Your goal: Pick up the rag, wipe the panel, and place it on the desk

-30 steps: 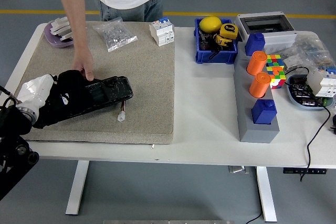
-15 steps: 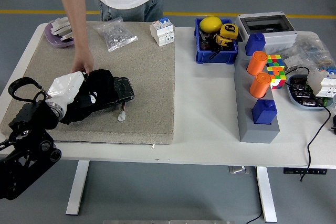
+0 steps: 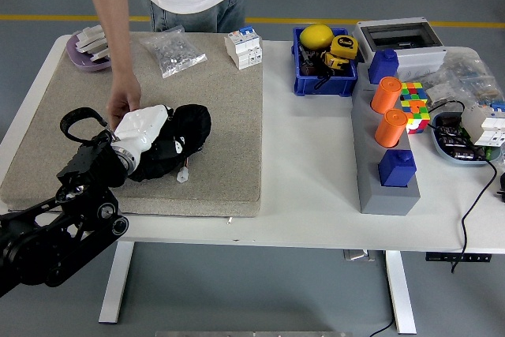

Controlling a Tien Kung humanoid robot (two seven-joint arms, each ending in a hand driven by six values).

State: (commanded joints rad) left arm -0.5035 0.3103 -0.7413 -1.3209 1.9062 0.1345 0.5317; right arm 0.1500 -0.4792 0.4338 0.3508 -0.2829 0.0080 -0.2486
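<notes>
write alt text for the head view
The robot's left hand presses a black rag over a panel on a beige mat, while a person's hand steadies the panel's far end. Bins and blocks sit on the table to the right.

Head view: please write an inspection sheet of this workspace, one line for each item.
Surface: white table with a beige felt mat on its left half.
Job's things: black cloth rag under the left hand, covering the dark panel almost fully.
Clutter: blue bin with a yellow tape measure; grey stand with orange cylinders; colourful cube; clear parts bag.
Grippers: left hand presses the rag; right hand not in view.
Cables: black cable hangs over the front edge.
Surroundings: a person at the far side, one hand touching the panel's end.
</notes>
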